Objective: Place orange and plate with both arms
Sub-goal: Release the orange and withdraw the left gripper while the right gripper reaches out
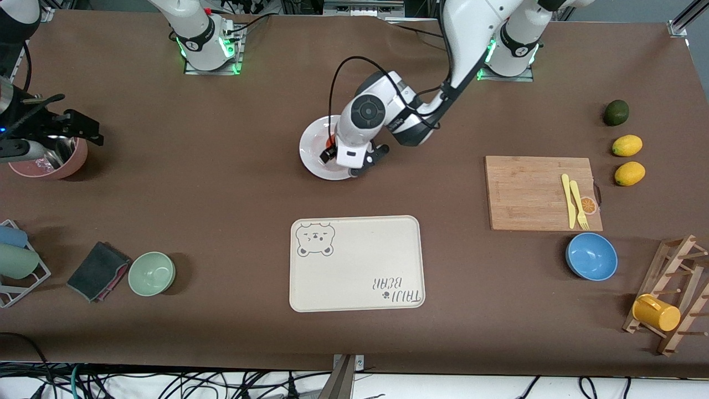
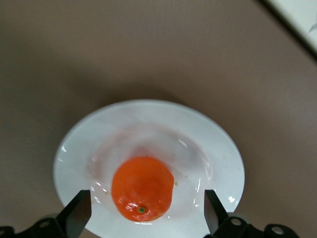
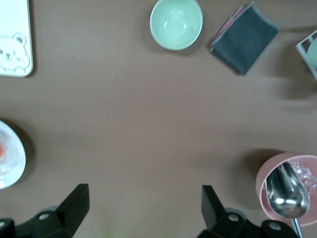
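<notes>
The white plate lies mid-table, farther from the front camera than the bear tray. The orange lies in the plate; in the front view only a sliver of the orange shows under the hand. My left gripper is low over the plate, open, with its fingers on either side of the orange and apart from it. My right gripper is open and empty above the table at the right arm's end, beside a pink bowl. The plate's edge shows in the right wrist view.
The cream bear tray lies nearer the front camera than the plate. A cutting board with a yellow fork and knife, a blue bowl, lemons and an avocado are toward the left arm's end. A green bowl and a dark cloth are toward the right arm's end.
</notes>
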### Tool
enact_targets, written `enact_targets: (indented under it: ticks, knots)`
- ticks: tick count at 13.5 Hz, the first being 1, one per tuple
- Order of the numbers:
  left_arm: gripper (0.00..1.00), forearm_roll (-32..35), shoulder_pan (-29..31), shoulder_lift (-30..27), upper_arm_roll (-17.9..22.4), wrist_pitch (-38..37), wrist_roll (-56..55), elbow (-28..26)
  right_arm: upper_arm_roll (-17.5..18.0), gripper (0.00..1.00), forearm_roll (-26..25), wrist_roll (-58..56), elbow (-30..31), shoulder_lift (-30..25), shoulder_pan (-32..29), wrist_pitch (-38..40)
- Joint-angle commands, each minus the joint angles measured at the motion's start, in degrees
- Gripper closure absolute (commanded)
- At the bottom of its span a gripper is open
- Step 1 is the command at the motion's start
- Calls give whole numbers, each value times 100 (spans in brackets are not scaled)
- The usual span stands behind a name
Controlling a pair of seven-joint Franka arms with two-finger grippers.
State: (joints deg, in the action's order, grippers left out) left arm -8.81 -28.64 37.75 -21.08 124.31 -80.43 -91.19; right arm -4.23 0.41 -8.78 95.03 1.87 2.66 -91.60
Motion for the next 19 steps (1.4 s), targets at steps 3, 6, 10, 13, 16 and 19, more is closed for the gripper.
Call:
enact_targets:
  ticks: [3, 6, 10, 13, 16, 19]
  knots:
    - [0, 125, 1480, -645, -36, -1968, 2376, 216, 28, 0, 90, 24, -125, 208, 103, 632]
    - [0, 614, 2588, -795, -45, -2559, 4004, 225, 28, 0, 1073, -1, -98, 357, 138, 1053]
    - [0, 1258, 4099, -805, -45, -2631, 5692, 373, 45, 0, 2398, -62, 462, 946, 182, 1241]
    - [0, 1172, 4909, -726, -71, -2631, 6493, 725, 483, 0, 2833, -484, 1156, 1043, 209, 357]
    - [0, 1250, 4947, -813, -106, -2640, 6847, 1102, 1019, 0, 3305, -659, 2096, 1052, 217, -777]
    - [0, 1276, 5017, -1278, -45, -3042, 6847, 1209, 1302, 0, 4009, -1439, 2538, 1410, 218, -1580]
